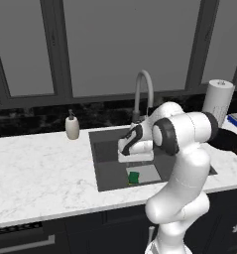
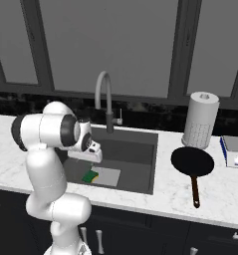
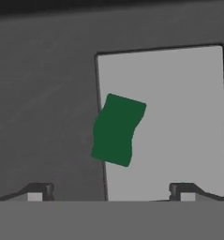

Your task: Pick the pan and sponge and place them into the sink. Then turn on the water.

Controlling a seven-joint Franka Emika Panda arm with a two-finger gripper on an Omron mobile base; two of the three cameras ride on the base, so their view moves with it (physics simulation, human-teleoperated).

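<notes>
My two base cameras flank the arm from behind, sharing the sink (image 1: 104, 163); the hand camera looks closely down at its floor.

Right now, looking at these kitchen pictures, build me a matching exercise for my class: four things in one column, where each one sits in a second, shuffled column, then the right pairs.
Things:
1. sponge
2. pan
3. soap dispenser
4. paper towel roll

Places:
A. on the counter left of the sink
B. on the sink floor, at the edge of the lighter patch
C. standing at the back of the counter, behind the pan
D. flat on the counter right of the sink

Pairs: 1-B, 2-D, 3-A, 4-C
</notes>
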